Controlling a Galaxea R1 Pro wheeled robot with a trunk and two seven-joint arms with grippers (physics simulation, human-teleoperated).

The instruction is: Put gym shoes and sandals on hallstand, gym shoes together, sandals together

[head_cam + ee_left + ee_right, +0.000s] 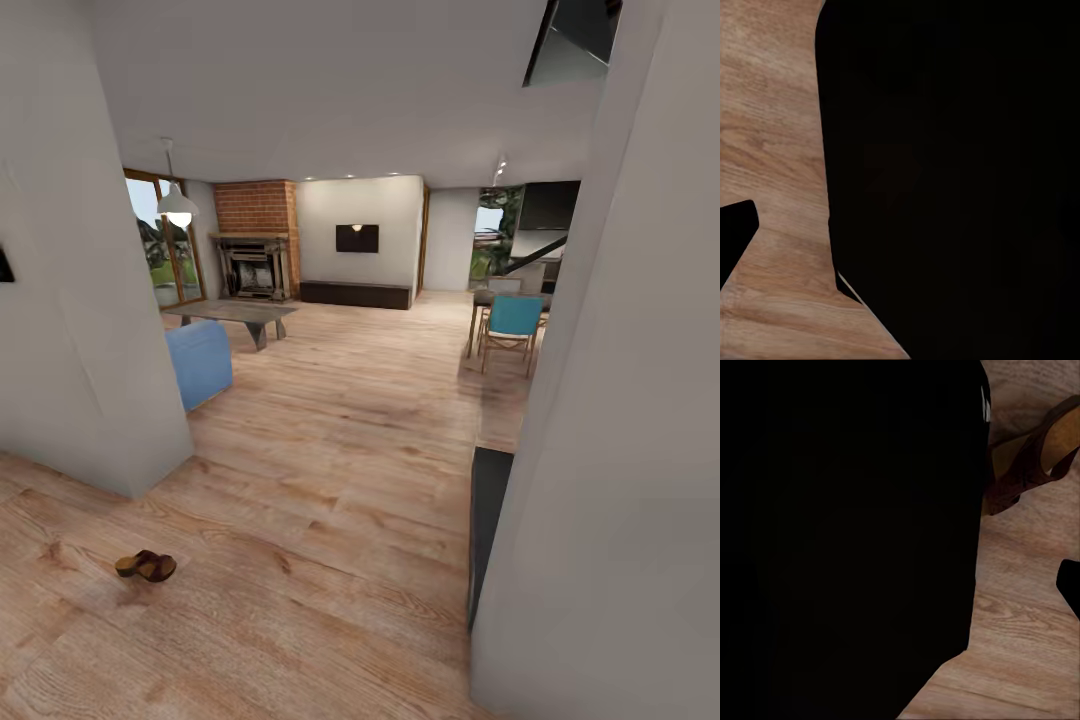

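Where the head camera looks down the corridor, one sandal lies alone on the wood floor at the lower left, near the foot of a white wall. A second white wall fills the right side, with a dark panel at its edge. Beyond them the room opens: a blue seat, a grey low table, a brick fireplace, a hanging lamp, a dark screen on the far wall and a teal chair at the right.

In the left wrist view, a large black shape covers most of the picture, with floor planks beside it. The state of the left fingers cannot be told.

In the right wrist view, a black mass again hides most. Past its edge a second brown sandal with a tan sole is seen above the planks. It is not clear whether the right fingers hold it.
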